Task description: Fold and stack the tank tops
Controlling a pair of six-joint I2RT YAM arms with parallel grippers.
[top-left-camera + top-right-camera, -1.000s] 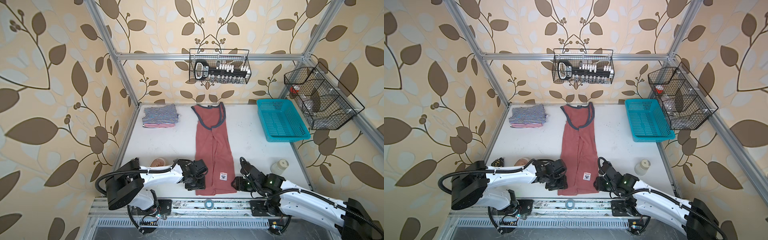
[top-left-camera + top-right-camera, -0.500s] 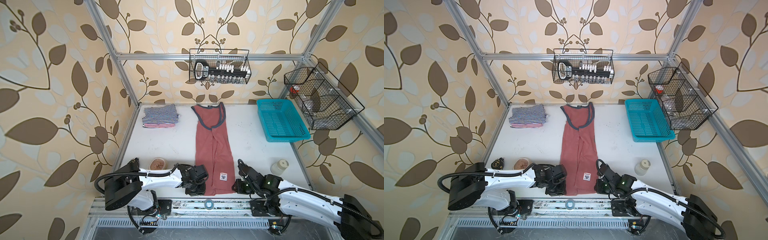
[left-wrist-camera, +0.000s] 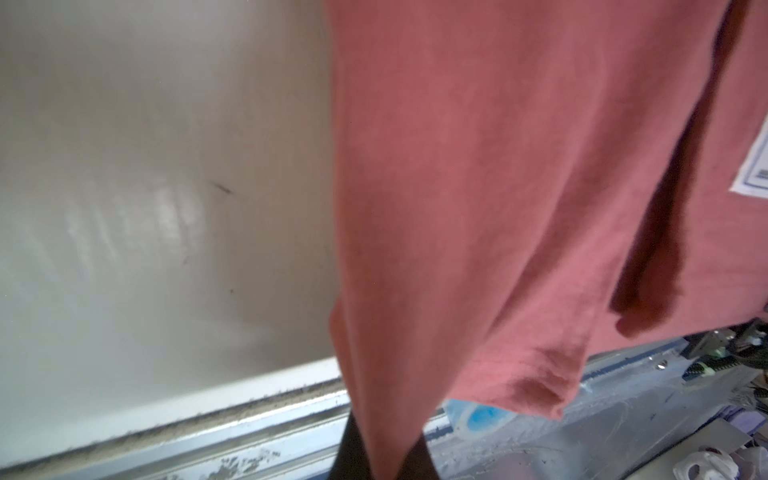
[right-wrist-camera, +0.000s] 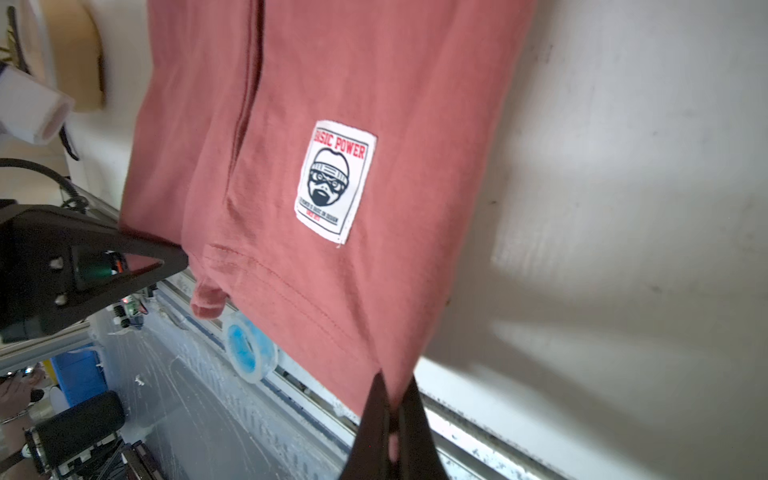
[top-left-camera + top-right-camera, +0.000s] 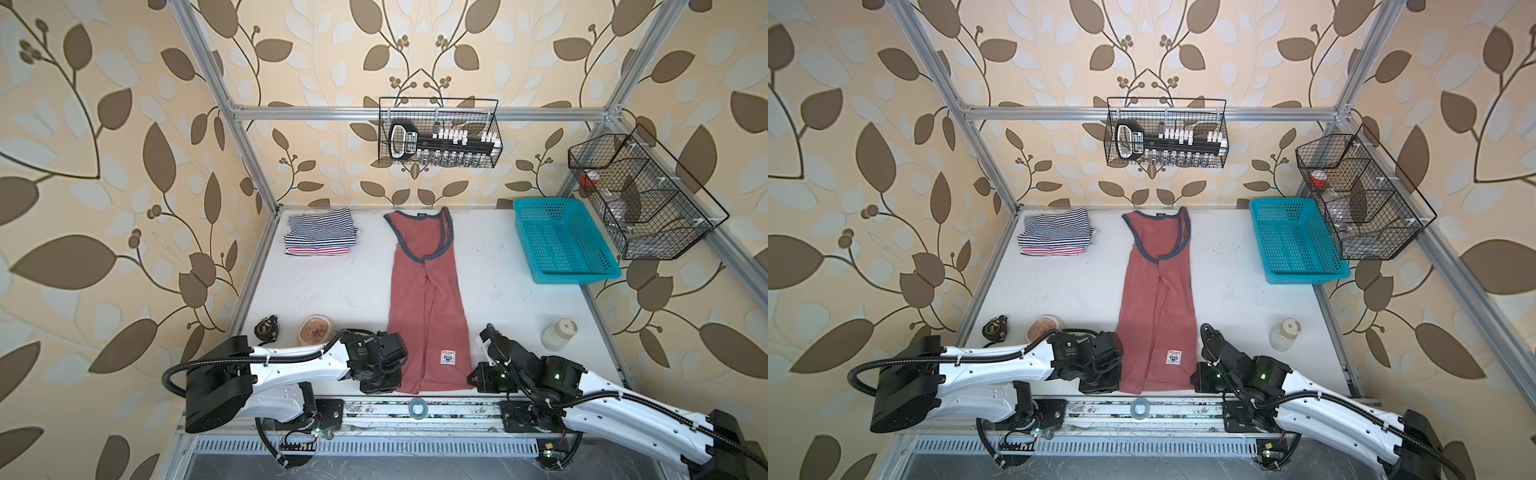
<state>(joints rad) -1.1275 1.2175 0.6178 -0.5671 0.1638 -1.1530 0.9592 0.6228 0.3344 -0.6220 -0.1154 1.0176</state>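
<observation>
2 white arms [image 5: 291, 368], blk joints [image 5: 365, 357] + claws [image 4: 390, 419], ribbed blk cables [image 5: 172, 376], green LEDs [image 5: 503, 376]

Light: we see both top views bright and evenly lit | Glare: pale sheen on the desk [image 3: 124, 216], left wrist view | Shadows: soft dark bands across it, right wrist view | Focus: we find the dusty red tank top [image 3: 478, 166] blurred close up | Edges: wallpaper [image 5: 62, 208] stretched

- Turquoise plastic basket [image 5: 565, 245] at the table's [image 5: 332, 286] far right corner.
- Black wire basket [image 5: 438, 133] on the back rail [image 5: 316, 112], holding black-and-white items.
- Compartmented wire basket [image 5: 640, 199] hanging on the right.
- White jar [image 5: 559, 334], front right.
- Tape measure [image 5: 266, 326] beside a round brownish container [image 5: 316, 329], front left.
- Tape roll [image 5: 417, 408] on the front rail [image 5: 457, 409].
</observation>
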